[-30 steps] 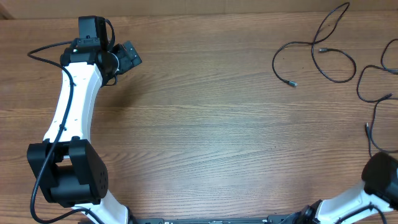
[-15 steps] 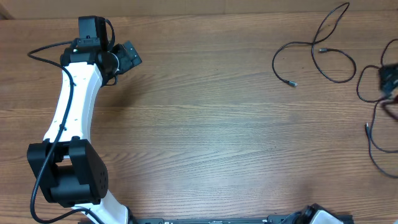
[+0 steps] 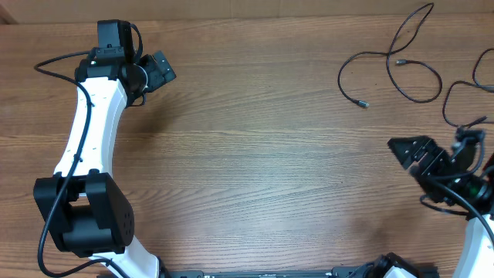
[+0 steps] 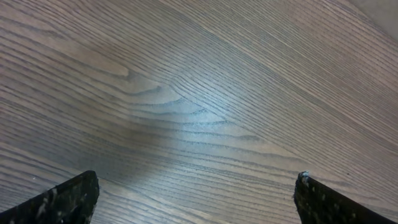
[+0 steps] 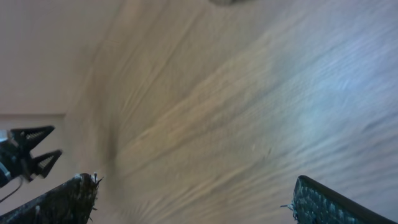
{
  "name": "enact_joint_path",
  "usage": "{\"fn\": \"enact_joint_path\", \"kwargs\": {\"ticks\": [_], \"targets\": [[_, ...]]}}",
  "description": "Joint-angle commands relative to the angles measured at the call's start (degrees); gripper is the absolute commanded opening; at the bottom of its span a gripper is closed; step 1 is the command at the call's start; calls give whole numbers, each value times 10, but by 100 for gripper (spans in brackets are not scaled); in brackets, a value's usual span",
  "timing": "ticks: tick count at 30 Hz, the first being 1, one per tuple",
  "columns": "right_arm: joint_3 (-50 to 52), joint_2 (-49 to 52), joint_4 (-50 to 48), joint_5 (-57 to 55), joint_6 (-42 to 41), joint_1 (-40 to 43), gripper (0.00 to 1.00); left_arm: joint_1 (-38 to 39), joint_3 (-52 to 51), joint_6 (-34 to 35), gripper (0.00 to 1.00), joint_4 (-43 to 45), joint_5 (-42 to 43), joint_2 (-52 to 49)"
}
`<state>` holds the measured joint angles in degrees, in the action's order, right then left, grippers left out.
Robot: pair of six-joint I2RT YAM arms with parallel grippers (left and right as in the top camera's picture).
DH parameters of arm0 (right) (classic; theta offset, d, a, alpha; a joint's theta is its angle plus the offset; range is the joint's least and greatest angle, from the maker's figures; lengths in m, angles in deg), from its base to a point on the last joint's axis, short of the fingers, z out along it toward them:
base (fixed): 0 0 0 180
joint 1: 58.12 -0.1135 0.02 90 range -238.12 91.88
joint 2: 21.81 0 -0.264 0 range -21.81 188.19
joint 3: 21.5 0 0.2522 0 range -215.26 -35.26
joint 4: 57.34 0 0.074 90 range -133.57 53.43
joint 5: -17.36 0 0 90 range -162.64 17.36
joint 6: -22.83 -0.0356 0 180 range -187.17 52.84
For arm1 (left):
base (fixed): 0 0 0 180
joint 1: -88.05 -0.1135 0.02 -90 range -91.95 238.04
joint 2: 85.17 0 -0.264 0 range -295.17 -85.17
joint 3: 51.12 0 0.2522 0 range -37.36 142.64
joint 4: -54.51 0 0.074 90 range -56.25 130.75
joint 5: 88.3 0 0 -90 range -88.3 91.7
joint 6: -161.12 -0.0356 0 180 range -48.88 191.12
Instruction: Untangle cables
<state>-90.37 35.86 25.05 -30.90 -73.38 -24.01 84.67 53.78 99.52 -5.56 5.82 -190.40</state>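
Thin black cables lie as loose strands at the table's far right. One looped cable (image 3: 401, 62) has small plug ends, and another strand (image 3: 457, 96) runs along the right edge, partly hidden by my right arm. My right gripper (image 3: 405, 152) is open and empty, a little below and left of those strands; in the right wrist view (image 5: 193, 193) only blurred wood shows between its fingers. My left gripper (image 3: 164, 68) is at the far left back, open and empty over bare wood (image 4: 196, 193). No cable shows in either wrist view.
The wooden table (image 3: 262, 154) fills the view. The left arm's white links and black base (image 3: 81, 208) stand at the front left. The table's back edge runs along the top.
My right arm has swung in from the right edge towards the left and front, past the cables at the right side. The left arm has not moved.
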Motion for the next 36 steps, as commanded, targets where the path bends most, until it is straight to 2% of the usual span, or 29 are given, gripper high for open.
{"fn": "enact_joint_path", "kwargs": {"ticks": [1,15,28,32,36], "targets": [[5,13,11,15,1,1,100,4,13,3,100,0,2,19],[5,67,30,-27,1,1,100,4,13,3,100,0,2,19],[5,77,41,-45,6,-2,100,4,13,3,100,0,2,18],[5,77,31,-72,5,-28,100,4,13,3,100,0,2,19],[7,75,-22,-76,5,-70,100,4,13,3,100,0,2,19]]}}
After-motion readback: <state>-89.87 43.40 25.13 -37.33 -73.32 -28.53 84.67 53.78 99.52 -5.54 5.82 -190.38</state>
